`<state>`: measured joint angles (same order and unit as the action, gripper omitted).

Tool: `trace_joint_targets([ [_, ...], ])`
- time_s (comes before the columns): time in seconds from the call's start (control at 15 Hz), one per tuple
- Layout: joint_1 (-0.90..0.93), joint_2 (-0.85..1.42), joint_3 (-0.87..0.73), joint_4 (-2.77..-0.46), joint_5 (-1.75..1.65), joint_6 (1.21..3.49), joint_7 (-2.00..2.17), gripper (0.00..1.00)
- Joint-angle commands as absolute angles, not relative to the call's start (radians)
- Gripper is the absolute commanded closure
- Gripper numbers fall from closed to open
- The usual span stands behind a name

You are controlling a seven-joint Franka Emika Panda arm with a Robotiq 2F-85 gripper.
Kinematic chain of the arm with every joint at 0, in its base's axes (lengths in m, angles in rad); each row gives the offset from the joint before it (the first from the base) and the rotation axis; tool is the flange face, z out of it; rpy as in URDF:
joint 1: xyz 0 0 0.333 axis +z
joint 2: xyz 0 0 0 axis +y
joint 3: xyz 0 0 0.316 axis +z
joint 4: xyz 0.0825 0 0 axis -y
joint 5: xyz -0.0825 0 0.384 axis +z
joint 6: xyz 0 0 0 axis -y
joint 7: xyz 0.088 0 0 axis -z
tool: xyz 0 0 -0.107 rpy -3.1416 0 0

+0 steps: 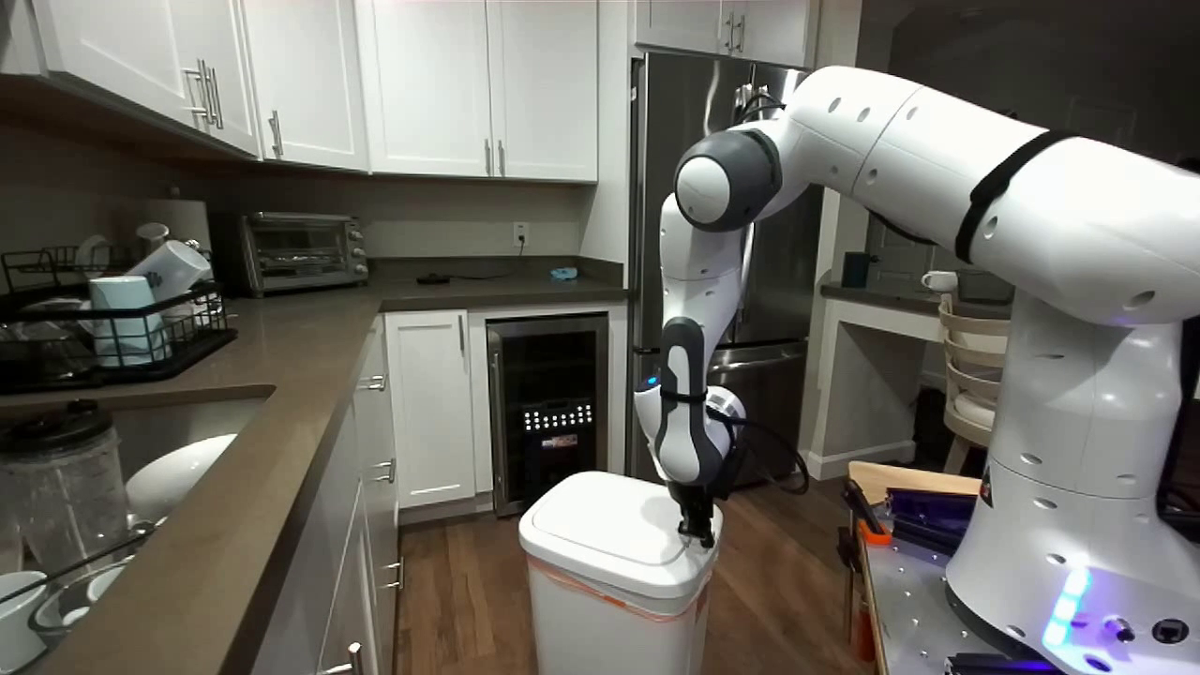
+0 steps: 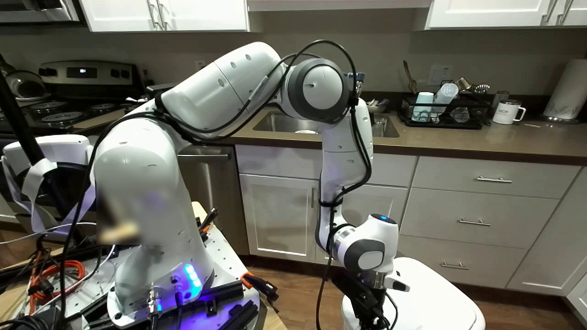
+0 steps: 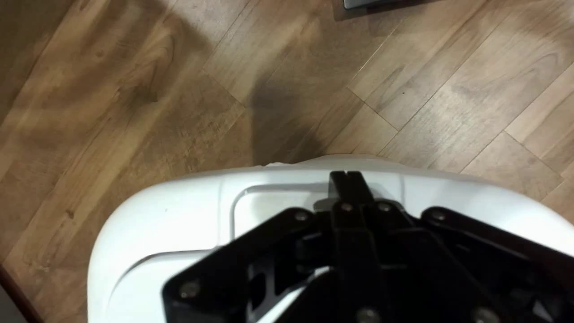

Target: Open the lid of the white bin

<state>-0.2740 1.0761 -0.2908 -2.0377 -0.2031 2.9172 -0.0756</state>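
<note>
The white bin (image 1: 614, 628) stands on the wood floor, and its lid (image 1: 600, 516) lies flat and closed within the top rim. My gripper (image 1: 696, 539) points down over the rim at the bin's end nearest the robot base. In the wrist view the black fingertips (image 3: 345, 172) are together with nothing between them. They are over a rounded recessed panel (image 3: 273, 204) in the bin's rim (image 3: 148, 215), close to its outer edge. I cannot tell whether they press on it. The lid also shows in an exterior view (image 2: 431, 298), where the fingertips are cut off at the bottom.
An orange-edged liner (image 1: 600, 591) shows under the bin's rim. The counter and cabinets (image 1: 352, 525) run along a side of the bin. A wine cooler (image 1: 548, 412) and fridge (image 1: 722, 375) stand behind. The robot's table (image 1: 914, 600) holds tools and rails.
</note>
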Motion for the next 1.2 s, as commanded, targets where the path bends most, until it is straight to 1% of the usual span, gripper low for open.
trace_joint_targets([
  [0.0,-0.247,1.078,-0.31,-2.044,-0.206,2.958,-0.103,0.98],
  [0.4,-0.195,1.079,-0.33,-2.065,-0.21,3.018,-0.099,0.98],
  [0.87,-0.261,1.11,-0.293,-2.063,-0.195,3.048,-0.116,0.99],
  [1.13,-0.208,1.03,-0.31,-2.117,-0.198,3.026,-0.102,0.98],
])
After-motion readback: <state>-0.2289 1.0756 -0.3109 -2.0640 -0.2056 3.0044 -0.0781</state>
